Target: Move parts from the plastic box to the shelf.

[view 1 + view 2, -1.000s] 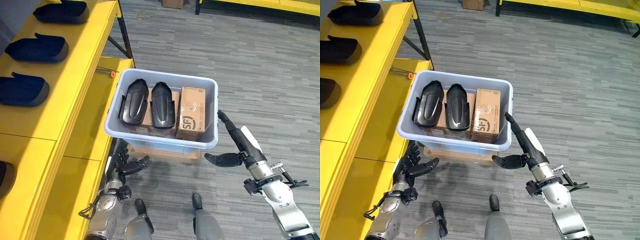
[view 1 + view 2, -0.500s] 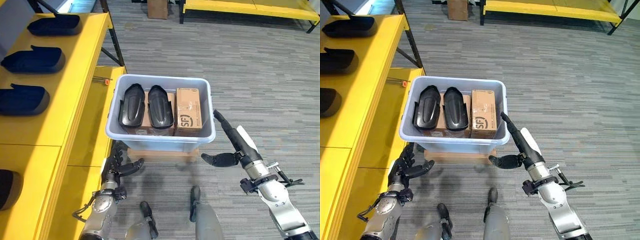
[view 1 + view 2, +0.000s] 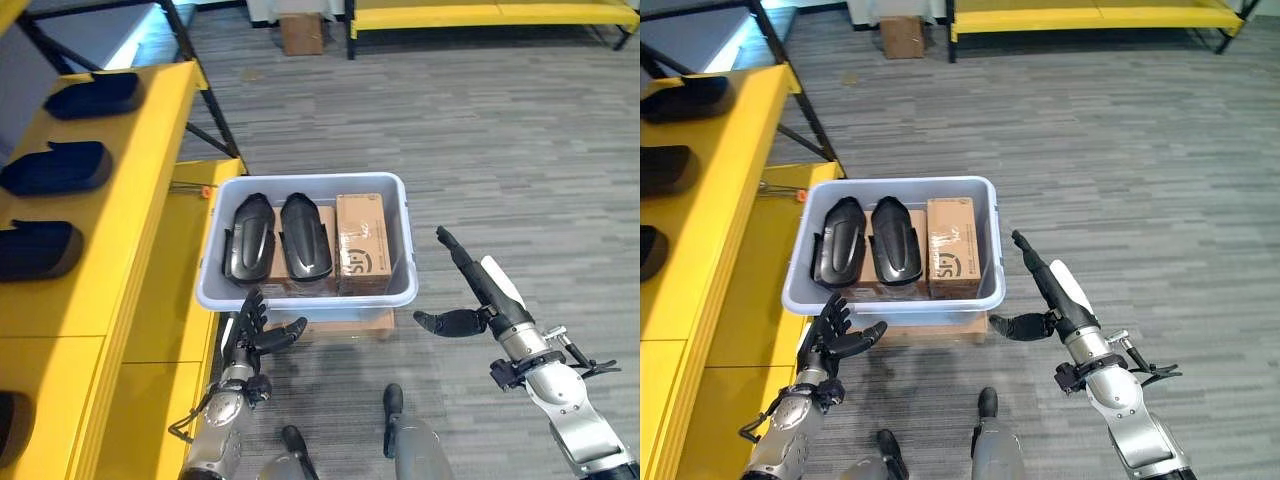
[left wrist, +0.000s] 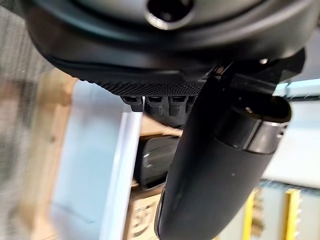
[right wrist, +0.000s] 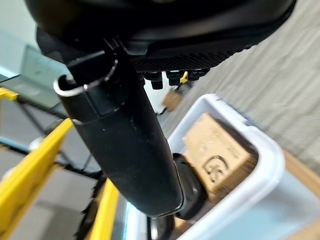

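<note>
With the left hand [image 3: 250,330] and right hand [image 3: 470,305] held spread and empty, the glossy black moulded parts [image 3: 277,236], centre frame in the pale plastic box [image 3: 300,292], are judged light, rigid, slippery, best gripped across the narrow edges.

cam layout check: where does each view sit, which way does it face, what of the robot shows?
Left eye, right eye: head stereo pair, looking down at the plastic box beside the yellow shelf; left hand and right hand both open.
Left wrist: on the left arm, facing the box past its thumb.
Right wrist: on the right arm, facing the box and cardboard carton.
Shared by all four views: the box with the black parts.
</note>
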### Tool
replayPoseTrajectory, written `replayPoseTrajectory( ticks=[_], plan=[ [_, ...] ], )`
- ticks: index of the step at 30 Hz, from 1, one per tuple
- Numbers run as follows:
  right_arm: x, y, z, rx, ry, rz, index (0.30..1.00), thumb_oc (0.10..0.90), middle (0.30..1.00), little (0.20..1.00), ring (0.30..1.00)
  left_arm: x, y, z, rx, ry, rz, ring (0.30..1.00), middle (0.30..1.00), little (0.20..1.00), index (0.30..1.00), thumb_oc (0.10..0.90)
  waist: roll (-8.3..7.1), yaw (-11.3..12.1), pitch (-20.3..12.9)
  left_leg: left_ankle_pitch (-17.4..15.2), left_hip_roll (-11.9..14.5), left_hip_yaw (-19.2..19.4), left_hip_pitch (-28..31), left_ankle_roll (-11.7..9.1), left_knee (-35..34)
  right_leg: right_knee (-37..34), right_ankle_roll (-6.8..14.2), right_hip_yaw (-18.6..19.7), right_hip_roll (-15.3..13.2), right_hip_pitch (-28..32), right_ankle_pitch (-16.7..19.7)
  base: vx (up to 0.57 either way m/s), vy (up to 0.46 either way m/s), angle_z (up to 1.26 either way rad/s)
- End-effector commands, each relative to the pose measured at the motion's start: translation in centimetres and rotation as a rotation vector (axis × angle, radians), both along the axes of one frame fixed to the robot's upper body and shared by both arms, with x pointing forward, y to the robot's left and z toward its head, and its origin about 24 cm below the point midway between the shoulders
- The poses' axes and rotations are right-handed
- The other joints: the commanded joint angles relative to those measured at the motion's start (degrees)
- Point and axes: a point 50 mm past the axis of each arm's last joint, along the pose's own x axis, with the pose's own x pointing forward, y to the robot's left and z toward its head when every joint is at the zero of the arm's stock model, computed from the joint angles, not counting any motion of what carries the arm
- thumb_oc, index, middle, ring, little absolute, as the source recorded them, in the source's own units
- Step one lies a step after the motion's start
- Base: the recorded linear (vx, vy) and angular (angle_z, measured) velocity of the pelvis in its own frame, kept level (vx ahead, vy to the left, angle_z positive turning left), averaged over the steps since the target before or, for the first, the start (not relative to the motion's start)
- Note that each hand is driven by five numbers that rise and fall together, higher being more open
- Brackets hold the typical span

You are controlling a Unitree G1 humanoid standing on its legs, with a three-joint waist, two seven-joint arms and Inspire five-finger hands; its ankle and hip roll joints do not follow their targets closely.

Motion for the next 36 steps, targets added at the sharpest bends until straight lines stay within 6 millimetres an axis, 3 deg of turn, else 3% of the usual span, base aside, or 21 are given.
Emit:
replayPoseTrajectory(
  ticks=[1, 2, 3, 4, 5, 8, 13, 20, 25, 28, 36],
  plan=[
    [0.6, 0.6, 5.9, 0.053, -0.315, 0.043, 1.000, 0.900, 1.000, 1.000, 1.000, 2.0, 0.6, 4.8, -0.005, -0.254, 0.006, 1.000, 1.000, 1.000, 1.000, 0.900, -0.45, -1.22, 0.38, 1.93, 3.74, -0.77, 1.50, 0.88, -0.08, -3.34, 3.33, 0.72, 0.97, 3.40, -0.87, 0.11, 0.184, -0.20],
    [0.8, 0.9, 6.1, 0.062, -0.326, 0.048, 1.000, 0.900, 1.000, 1.000, 1.000, 2.1, 0.9, 5.2, -0.002, -0.272, 0.026, 1.000, 1.000, 1.000, 1.000, 0.900, 0.39, -1.05, 0.53, 5.05, 8.10, -1.15, 3.17, 1.42, -13.05, -1.18, 4.52, 2.72, 1.06, 1.94, -1.93, 0.09, 0.178, -0.11],
    [0.8, 0.9, 6.1, 0.062, -0.327, 0.049, 1.000, 0.900, 1.000, 1.000, 1.000, 2.2, 0.9, 5.2, -0.002, -0.273, 0.026, 1.000, 1.000, 1.000, 1.000, 0.900, 0.28, -0.84, 0.40, 5.67, 7.99, -0.72, 3.49, 1.45, -13.93, -1.33, 4.46, 2.99, 1.08, 1.69, -1.64, 0.12, 0.308, -0.20],
    [1.0, 1.2, 6.4, 0.062, -0.347, 0.055, 1.000, 0.900, 1.000, 1.000, 1.000, 2.4, 1.2, 5.6, 0.009, -0.286, 0.039, 1.000, 1.000, 1.000, 1.000, 0.900, 0.98, -0.50, 0.64, 10.36, 11.43, -2.32, 3.30, 0.57, -23.40, 0.27, 5.43, 4.74, 0.57, 0.28, -2.35, 0.10, 0.205, -0.55],
    [1.0, 1.1, 6.3, 0.063, -0.350, 0.046, 1.000, 0.900, 1.000, 1.000, 1.000, 2.5, 1.3, 5.6, 0.016, -0.285, 0.045, 1.000, 1.000, 1.000, 1.000, 0.900, 1.37, -0.79, 0.46, 12.48, 12.45, -0.20, 3.63, -0.32, -26.16, 0.93, 5.87, 4.49, -0.06, -0.02, -2.69, 0.11, 0.206, -0.56],
    [1.1, 1.5, 6.2, 0.064, -0.352, 0.057, 1.000, 0.900, 1.000, 1.000, 1.000, 2.4, 1.5, 5.8, 0.004, -0.300, 0.055, 1.000, 1.000, 1.000, 1.000, 0.900, 2.47, -0.88, 0.02, 11.13, 12.02, 1.49, 6.03, -0.80, -28.52, 3.04, 6.55, 5.73, -0.23, -2.17, -3.02, 0.12, 0.213, -0.39],
    [1.1, 1.6, 5.7, 0.088, -0.344, 0.034, 1.000, 0.900, 1.000, 1.000, 1.000, 2.5, 1.7, 6.2, 0.030, -0.312, 0.046, 1.000, 1.000, 1.000, 1.000, 0.900, 2.14, -0.97, 0.27, 7.99, 8.99, 3.74, 5.92, -0.59, -24.89, -0.37, 8.45, 6.53, -3.46, 0.22, -1.12, 0.14, 0.201, -0.31],
    [1.3, 1.6, 6.0, 0.035, -0.360, 0.019, 1.000, 0.900, 1.000, 1.000, 1.000, 3.1, 2.0, 6.8, 0.060, -0.328, 0.051, 1.000, 1.000, 1.000, 1.000, 0.900, 0.23, -0.83, -0.07, 1.37, 4.94, 5.26, 2.91, 0.55, -19.98, -6.58, 11.00, 6.35, -7.82, 2.41, 2.92, 0.10, 0.142, 0.10],
    [1.4, 1.3, 6.8, -0.055, -0.403, 0.000, 1.000, 0.900, 1.000, 1.000, 1.000, 3.2, 2.1, 6.8, 0.066, -0.324, 0.046, 1.000, 1.000, 1.000, 1.000, 0.900, -0.55, -0.51, -0.17, 0.38, 4.57, 5.05, 1.53, 0.74, -18.76, -7.65, 11.39, 5.52, -8.43, 2.71, 3.55, 0.04, 0.040, 0.02],
    [2.2, 1.0, 9.3, -0.218, -0.520, -0.017, 1.000, 0.900, 1.000, 1.000, 1.000, 3.3, 2.2, 7.2, 0.083, -0.332, 0.033, 1.000, 1.000, 1.000, 1.000, 0.900, -1.52, 0.61, -0.05, 0.34, 4.34, 4.42, -0.04, 0.82, -18.63, -8.21, 11.81, 4.09, -8.90, 2.72, 4.32, 0.02, 0.009, 0.07],
    [6.4, 3.7, 14.8, -0.432, -0.666, 0.055, 1.000, 0.900, 1.000, 1.000, 1.000, 4.3, 2.2, 8.0, 0.103, -0.344, 0.010, 1.000, 1.000, 1.000, 1.000, 0.900, -3.32, 4.19, 2.40, 0.88, 4.47, 2.29, -2.84, 0.78, -18.31, -7.90, 11.49, 1.47, -8.81, 2.25, 4.24, -0.01, -0.017, 0.17]
  ],
)
